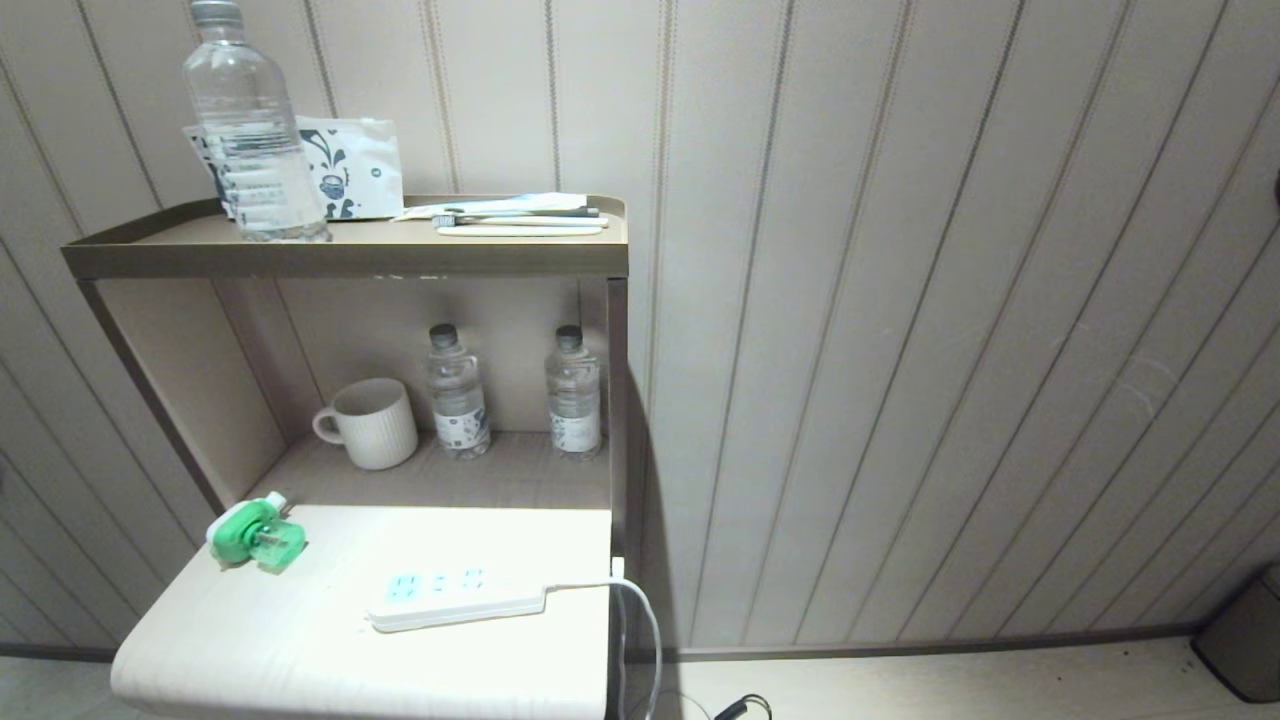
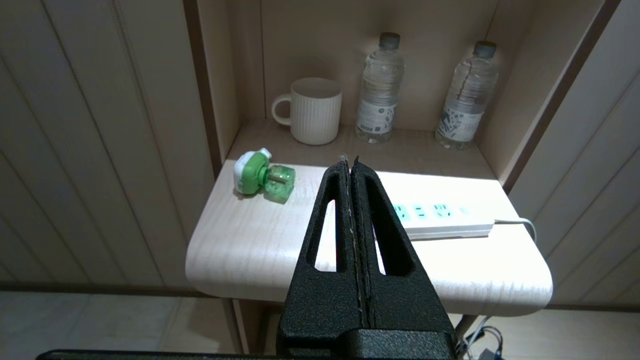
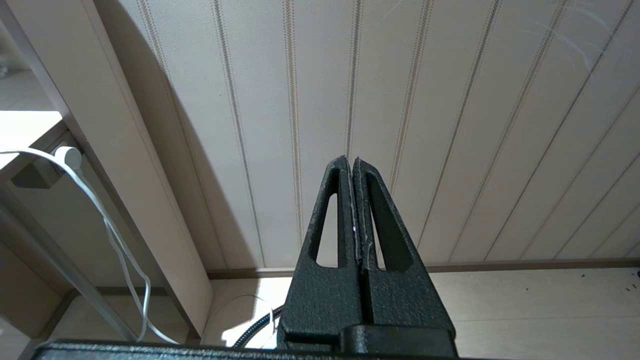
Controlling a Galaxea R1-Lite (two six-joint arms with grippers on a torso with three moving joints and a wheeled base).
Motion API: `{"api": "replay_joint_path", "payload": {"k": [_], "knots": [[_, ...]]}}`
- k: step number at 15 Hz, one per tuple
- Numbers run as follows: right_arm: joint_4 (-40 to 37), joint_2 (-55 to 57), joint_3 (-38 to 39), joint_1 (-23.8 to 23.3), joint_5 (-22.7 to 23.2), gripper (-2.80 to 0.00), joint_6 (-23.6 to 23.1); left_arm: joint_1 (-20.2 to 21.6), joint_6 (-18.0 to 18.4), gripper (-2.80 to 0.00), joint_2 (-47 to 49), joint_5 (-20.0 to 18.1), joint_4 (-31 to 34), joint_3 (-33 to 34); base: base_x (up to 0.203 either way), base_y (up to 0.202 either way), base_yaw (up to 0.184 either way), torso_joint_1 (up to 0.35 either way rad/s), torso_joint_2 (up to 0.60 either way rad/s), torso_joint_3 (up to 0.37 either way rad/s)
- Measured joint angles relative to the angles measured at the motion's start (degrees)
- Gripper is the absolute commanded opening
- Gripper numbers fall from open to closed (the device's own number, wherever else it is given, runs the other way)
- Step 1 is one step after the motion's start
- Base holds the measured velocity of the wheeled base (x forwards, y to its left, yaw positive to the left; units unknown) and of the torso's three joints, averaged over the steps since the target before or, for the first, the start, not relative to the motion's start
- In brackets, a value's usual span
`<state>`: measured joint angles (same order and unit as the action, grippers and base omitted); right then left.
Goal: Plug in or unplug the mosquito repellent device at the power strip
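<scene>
Neither of our arms shows in the head view, so we know them only from the wrist cameras. In the left wrist view the left gripper (image 2: pixel 350 162) blocks the near end of the power strip (image 1: pixel 455 597), and the strip's sockets are washed out by bright light on the pale shelf (image 1: pixel 250 640), so we cannot count them surely. The metal prongs of the mosquito repellent device (image 1: pixel 255 534) are not clear to us in any view. The device lies on its side near the shelf's left rear corner, well apart from the strip and unplugged: a white-and-bright-green head with a translucent green bottle attached. Its long axis runs roughly across the shelf, head toward the left edge and wall, bottle toward the strip. The strip is long, flat and white, with pale blue-tinted sockets; it lies along the middle-right of the shelf, its long axis left to right, and its white cable (image 1: pixel 640 610) leaves the right end and drops over the edge. Our left gripper hangs before the shelf with fingers pressed together, grasping nothing. Our right gripper (image 3: pixel 350 162) is likewise clenched and empty, facing the panelled wall (image 3: pixel 450 125) beside the stand, well above the floor.
</scene>
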<state>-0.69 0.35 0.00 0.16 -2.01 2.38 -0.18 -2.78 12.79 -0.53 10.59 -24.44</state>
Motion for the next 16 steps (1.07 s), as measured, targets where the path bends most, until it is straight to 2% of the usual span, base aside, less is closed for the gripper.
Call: {"api": "replay_joint_path", "payload": {"k": [2,5,10,16], "knots": [[0.01,0.00,0.00,0.00,0.00,-2.80,0.00,0.00,0.00,-2.80,0.42,-0.07,1.33,-0.14,0.000,0.000,0.000,0.000,0.00,0.000],[0.01,0.00,0.00,0.00,0.00,-2.80,-0.04,0.00,-0.17,-2.80,2.60,-0.10,7.23,-1.41,0.000,0.000,0.000,0.000,0.00,0.000],[0.04,0.00,0.00,0.00,0.01,-2.80,-0.04,0.02,-2.91,-2.80,12.88,-0.46,15.97,-6.31,0.000,0.000,0.000,0.000,0.00,0.000],[0.05,0.00,0.00,-0.02,0.00,-2.80,-0.04,0.00,-3.71,-2.80,25.44,-0.99,17.13,-10.54,0.000,0.000,0.000,0.000,0.00,0.000]]}}
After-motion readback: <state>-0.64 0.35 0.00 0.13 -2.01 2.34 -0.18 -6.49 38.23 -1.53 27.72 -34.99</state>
